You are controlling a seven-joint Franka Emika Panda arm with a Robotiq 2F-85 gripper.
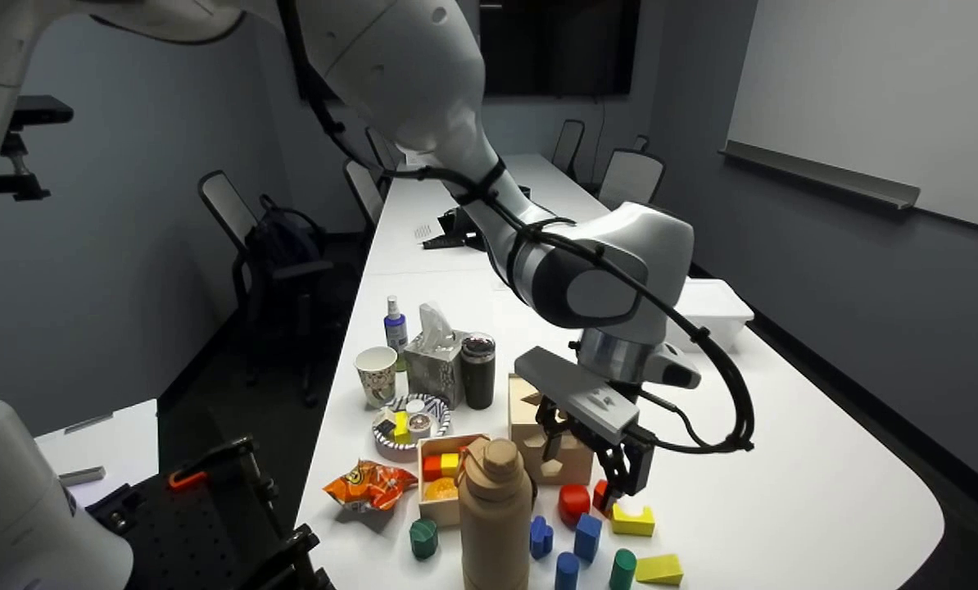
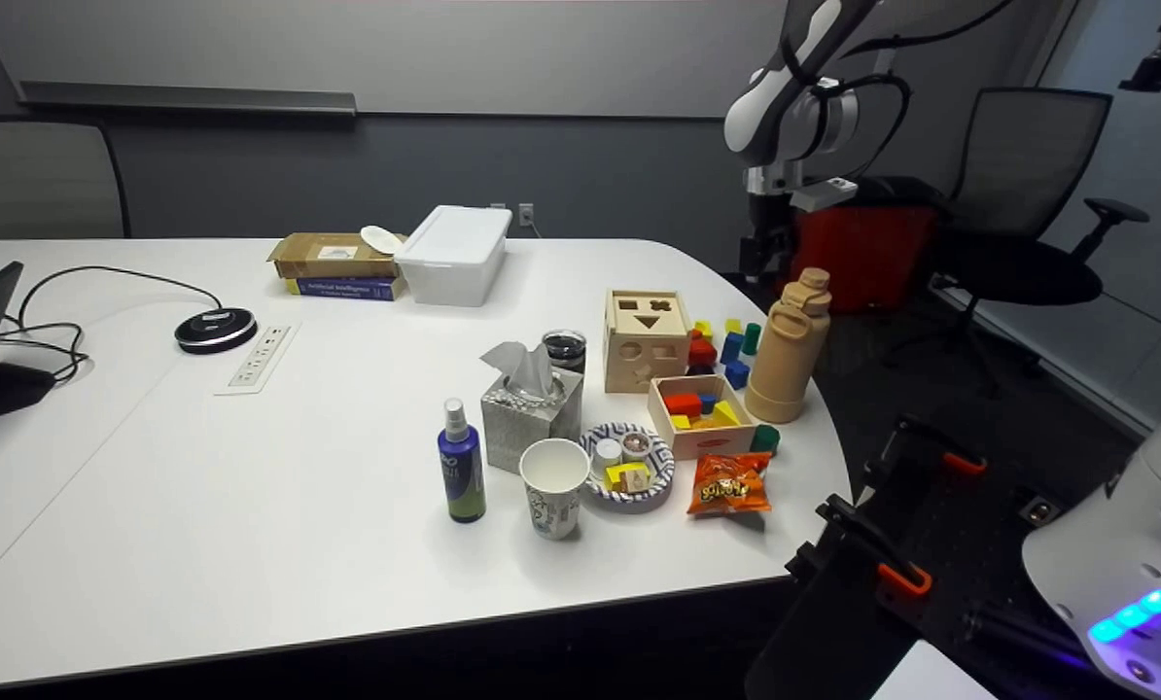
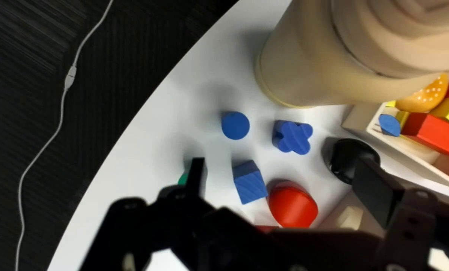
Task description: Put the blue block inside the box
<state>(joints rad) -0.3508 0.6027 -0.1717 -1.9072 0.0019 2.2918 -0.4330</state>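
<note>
Pincer [image 3: 284, 175] fingers stand wide apart over the rounded end of the desk [image 2: 299, 467]; in the wrist view a square-sided blue block [image 3: 250, 182] shows in the gap between them, with a blue cylinder [image 3: 235, 125] and a blue clover-shaped block [image 3: 293, 137] near it; all three are on the desk, outside the sorter box [image 2: 647, 362], and which of them the task means I cannot tell; a red block [image 3: 292, 207] sits just beside the square-sided one, and a green cylinder [image 1: 622, 569] stands near, partly hidden behind a finger in that view; the sorter box, light wood with cut-out holes in its top and side, stands near the blocks, and next to it is a low wooden tray [image 2: 702, 444] of red, yellow and blue pieces [image 2: 683, 405]; a tan bottle [image 1: 495, 524] rises upright beside the tray; a yellow arch [image 1: 632, 523] and a yellow wedge [image 1: 659, 569] lie among the loose blocks; an orange snack bag [image 2: 729, 483] lies near the tray; a patterned plate [image 2: 666, 469], a paper cup [image 2: 553, 496], a tissue box [image 2: 532, 428], a dark tumbler [image 2: 566, 352] and a spray bottle [image 2: 462, 476] stand farther along.
</note>
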